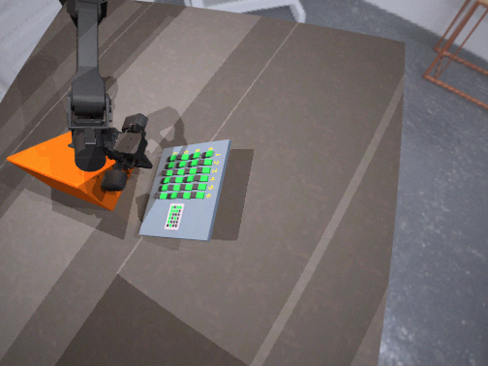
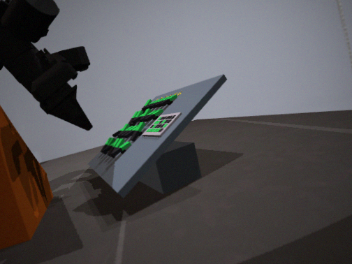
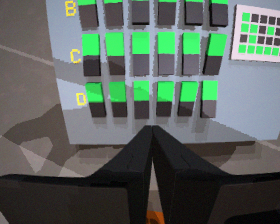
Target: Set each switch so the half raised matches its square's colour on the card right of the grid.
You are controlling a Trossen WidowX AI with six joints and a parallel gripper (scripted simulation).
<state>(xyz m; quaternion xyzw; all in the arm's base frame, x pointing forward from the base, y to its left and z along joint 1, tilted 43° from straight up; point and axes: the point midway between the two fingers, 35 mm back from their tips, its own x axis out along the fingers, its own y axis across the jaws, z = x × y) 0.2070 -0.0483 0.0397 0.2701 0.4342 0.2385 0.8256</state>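
The blue-grey tilted panel (image 1: 196, 224) (image 2: 134, 168) (image 3: 240, 117) carries a grid of green and dark rocker switches. In the wrist view, the nearest row D switches (image 3: 165, 91) and the row C switches (image 3: 166, 44) show green far halves and dark near halves; row B is partly cut off and row A is out of view. Which halves are raised is hard to tell. The small card (image 1: 173, 217) (image 2: 161, 124) (image 3: 257, 34) lies right of the grid, cut off in the wrist view. My gripper (image 1: 150, 166) (image 2: 91, 128) (image 3: 151, 132) is shut and empty, in the air off the panel's near edge, touching no switch.
An orange block (image 1: 50, 161) (image 2: 22, 195) stands beside the panel on the arm's side, partly under the arm. A dark support block (image 2: 179, 167) holds the panel up. The panel's far edge is the high one.
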